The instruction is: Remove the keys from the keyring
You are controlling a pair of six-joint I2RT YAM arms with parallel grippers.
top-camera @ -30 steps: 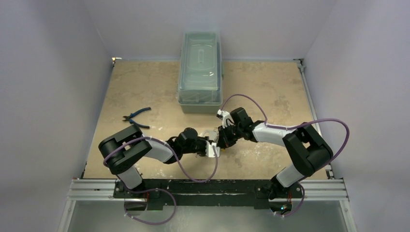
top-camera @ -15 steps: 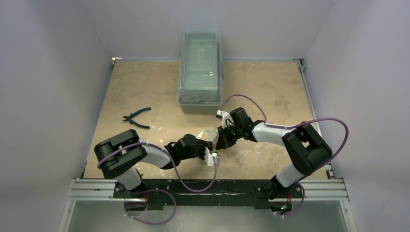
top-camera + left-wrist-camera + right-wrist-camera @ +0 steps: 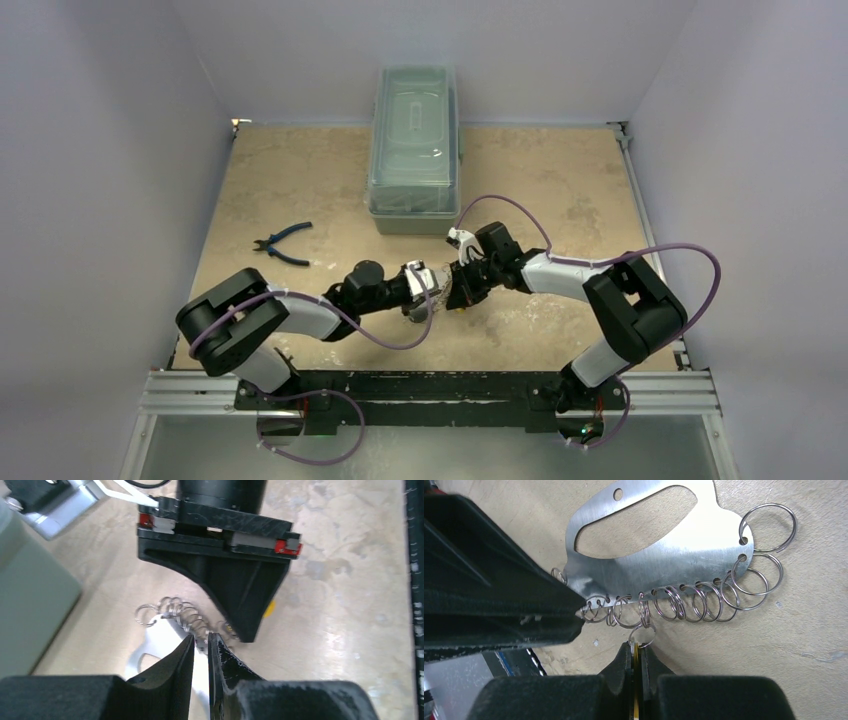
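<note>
Top camera looked down from high, far above flat silvery metal keyring plate. Wrist cameras sat close beside it, opposite sides. All views shared it.

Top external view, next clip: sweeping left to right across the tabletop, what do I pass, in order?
First the blue-handled pliers → left tool → right tool. The lidded box at the far edge spans the same stretch as the left tool, so it is left out.
</note>
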